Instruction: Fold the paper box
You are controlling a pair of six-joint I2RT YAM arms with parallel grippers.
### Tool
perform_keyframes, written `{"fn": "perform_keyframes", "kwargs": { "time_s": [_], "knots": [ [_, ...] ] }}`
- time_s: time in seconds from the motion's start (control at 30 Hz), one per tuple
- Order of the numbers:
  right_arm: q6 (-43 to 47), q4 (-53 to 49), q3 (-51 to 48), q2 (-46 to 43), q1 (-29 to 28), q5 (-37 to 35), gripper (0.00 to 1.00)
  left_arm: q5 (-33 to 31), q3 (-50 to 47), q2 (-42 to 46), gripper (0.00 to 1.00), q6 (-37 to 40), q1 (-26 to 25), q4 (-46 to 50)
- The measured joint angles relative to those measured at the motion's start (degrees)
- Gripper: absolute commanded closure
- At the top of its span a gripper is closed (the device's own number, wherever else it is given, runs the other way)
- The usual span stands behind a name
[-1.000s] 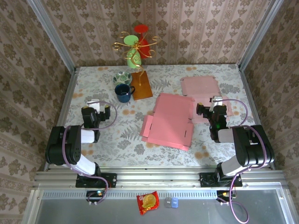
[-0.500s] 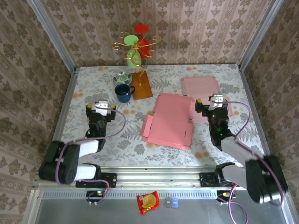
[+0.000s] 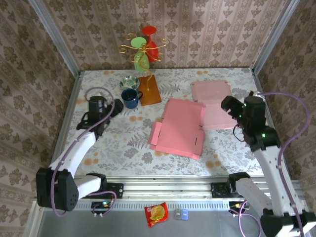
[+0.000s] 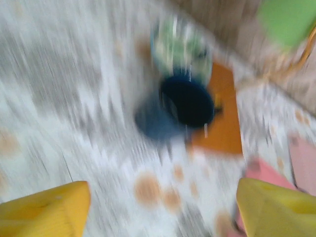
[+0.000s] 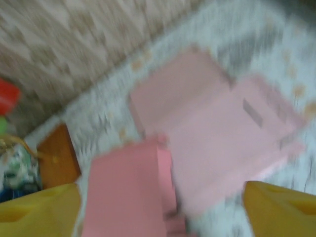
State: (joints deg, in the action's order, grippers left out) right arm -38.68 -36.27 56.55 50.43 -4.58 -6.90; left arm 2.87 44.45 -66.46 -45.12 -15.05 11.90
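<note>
Pink paper box (image 3: 180, 127) unmoved; left end effector (image 3: 115, 108) and right end effector (image 3: 227, 104), both spread empty, have risen.

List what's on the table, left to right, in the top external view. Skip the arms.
blue mug → wooden stand base → darker pink box blank → paler pink blank. The patterned bowl is left out because it sits straight behind the mug.

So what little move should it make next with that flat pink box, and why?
Probably lower the right tool toward the right edge of the darker pink box. It lies flat and unfolded on the table between the arms, and that tool, open and empty, is nearest that side; the left tool is over by the blue mug, farther away.
</note>
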Motion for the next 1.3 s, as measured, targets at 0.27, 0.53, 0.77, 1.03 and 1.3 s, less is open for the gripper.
{"fn": "perform_keyframes", "kwargs": {
  "time_s": [0.27,0.53,0.77,1.03,1.3],
  "knots": [
    [-7.1,-7.82,-11.76,0.61,-3.91,17.99,0.34,3.34,-8.31,6.03,0.39,-25.59,-23.74,10.56],
    [-12.63,-2.32,-22.34,0.81,-4.7,27.93,0.34,0.72,-16.72,-1.81,0.4,-43.25,-30.8,-5.25],
    [-13.84,3.89,-23.54,3.8,-4.7,31.36,0.34,-0.74,-16.72,-8.2,0.44,-49.83,-32.61,-18.45],
    [-15.67,7.02,-26.27,3.63,-4.7,32.87,0.34,-1.64,-16.72,-10.49,0.47,-54.62,-34.6,-23.12],
    [-17.75,8.92,-28.24,2.71,-4.7,33.35,0.34,-2.95,-17.81,-11.56,0.52,-57.37,-34.82,-25.46]
  ]
}}
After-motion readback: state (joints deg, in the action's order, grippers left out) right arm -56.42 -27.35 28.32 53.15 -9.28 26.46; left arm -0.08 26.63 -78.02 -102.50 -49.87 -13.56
